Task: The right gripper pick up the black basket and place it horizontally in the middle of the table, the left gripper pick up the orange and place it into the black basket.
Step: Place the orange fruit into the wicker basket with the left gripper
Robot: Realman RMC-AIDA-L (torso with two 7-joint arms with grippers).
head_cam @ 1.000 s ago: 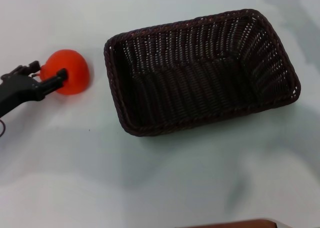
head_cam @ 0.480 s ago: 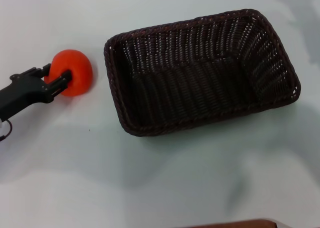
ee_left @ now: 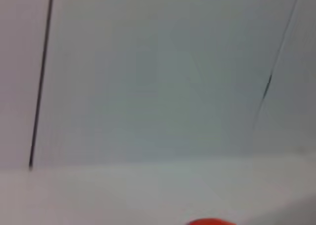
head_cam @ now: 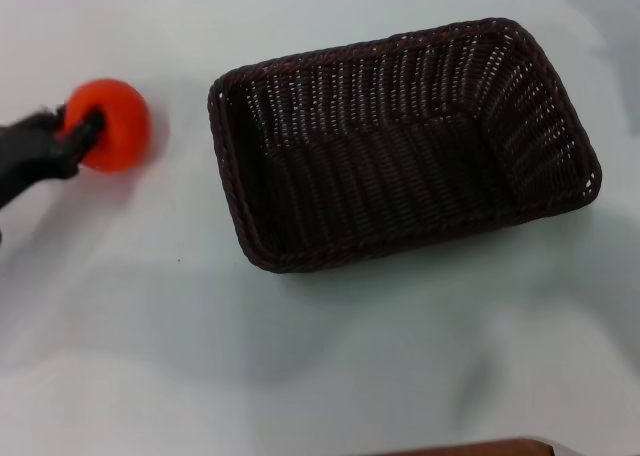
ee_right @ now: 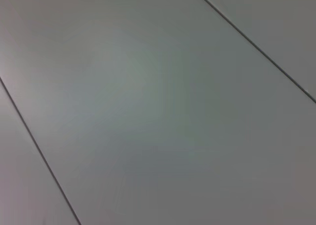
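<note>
The orange [head_cam: 110, 126] is at the far left of the head view, held between the fingers of my left gripper [head_cam: 88, 128], which reaches in from the left edge and is shut on it. It appears raised a little above the table [head_cam: 330, 356]. A sliver of the orange [ee_left: 210, 221] shows at the edge of the left wrist view. The black basket [head_cam: 400, 141] lies open side up in the middle of the table, its long side running left to right, slightly slanted, and empty. The orange is left of the basket, apart from it. The right gripper is out of view.
A brown edge [head_cam: 470, 447] shows at the table's near side. The right wrist view shows only plain grey panels with dark seams [ee_right: 247, 37].
The left gripper has closed on the orange, which has shifted slightly to the left and toward the far side, away from the basket. The basket has not moved.
</note>
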